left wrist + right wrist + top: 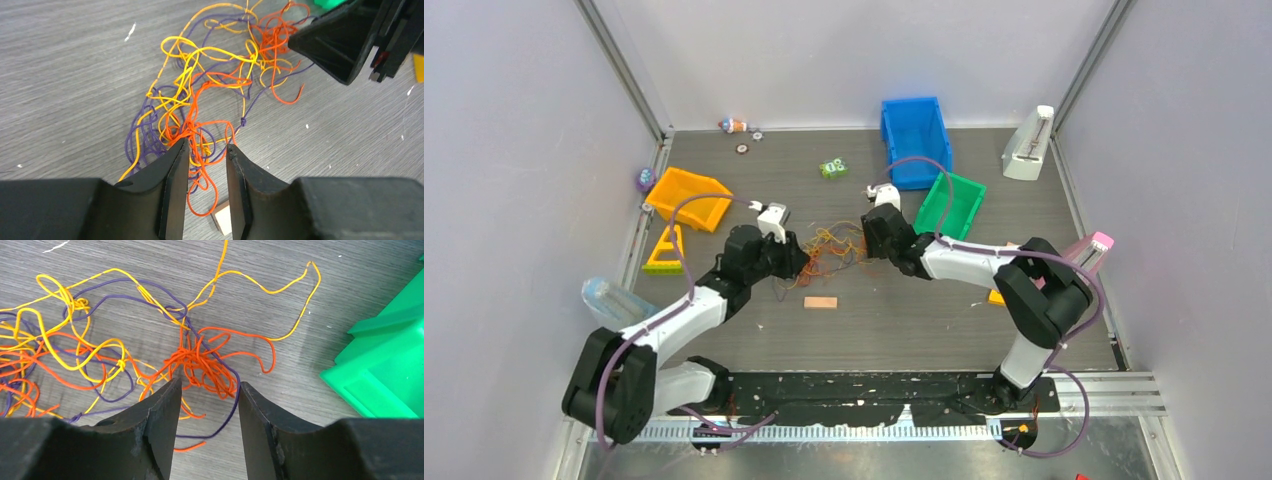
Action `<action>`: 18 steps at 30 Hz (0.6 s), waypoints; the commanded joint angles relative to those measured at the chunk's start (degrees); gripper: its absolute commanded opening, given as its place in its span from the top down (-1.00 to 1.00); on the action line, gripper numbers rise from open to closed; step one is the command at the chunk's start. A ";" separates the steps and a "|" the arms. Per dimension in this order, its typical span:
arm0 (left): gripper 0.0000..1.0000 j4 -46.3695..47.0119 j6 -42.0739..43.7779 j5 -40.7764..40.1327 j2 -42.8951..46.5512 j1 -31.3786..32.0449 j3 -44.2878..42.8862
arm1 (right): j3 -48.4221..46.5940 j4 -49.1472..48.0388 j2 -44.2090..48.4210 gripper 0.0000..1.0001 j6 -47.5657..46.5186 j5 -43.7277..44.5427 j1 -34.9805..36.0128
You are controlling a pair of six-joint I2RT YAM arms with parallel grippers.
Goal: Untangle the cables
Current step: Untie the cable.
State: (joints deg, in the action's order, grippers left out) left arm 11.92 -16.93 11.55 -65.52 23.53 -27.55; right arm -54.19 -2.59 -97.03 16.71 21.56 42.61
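Note:
The cables (834,248) are a loose tangle of thin orange-yellow, red-orange and purple wires lying on the grey table between the two arms. In the left wrist view the tangle (210,95) spreads ahead of my left gripper (207,146), which is open, with red-orange loops lying between its tips. In the right wrist view a dense red-orange knot (205,362) lies just ahead of my right gripper (209,384), which is open over the wires. The right gripper also shows in the left wrist view (345,45), at the far end of the tangle.
A small tan wooden block (820,302) lies just near of the tangle. A green bin (952,205) and a blue bin (914,138) stand behind the right gripper. An orange bin (689,198) and a yellow triangle piece (665,250) lie at left.

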 commanded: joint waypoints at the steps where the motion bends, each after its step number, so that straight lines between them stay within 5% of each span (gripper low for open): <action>1: 0.32 0.56 1.88 3.59 -4.66 0.82 -3.67 | -5.43 4.97 -3.00 -0.03 1.50 1.60 -0.41; 7: 0.31 -1.72 2.34 2.15 -6.34 1.43 -5.41 | -4.99 8.20 -2.44 0.08 5.18 4.38 -2.73; 13: 0.31 -3.42 3.50 2.08 -7.77 3.53 -7.52 | -1.12 5.66 2.20 -0.34 6.01 8.34 -3.18; 18: 0.30 -10.03 5.46 2.01 -11.01 7.35 -15.15 | 1.60 2.99 6.13 -0.34 2.79 6.81 -3.15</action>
State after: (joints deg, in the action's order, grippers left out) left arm 5.52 -14.04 13.06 -74.78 28.60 -36.03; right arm -53.65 4.21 -95.98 20.99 26.96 39.27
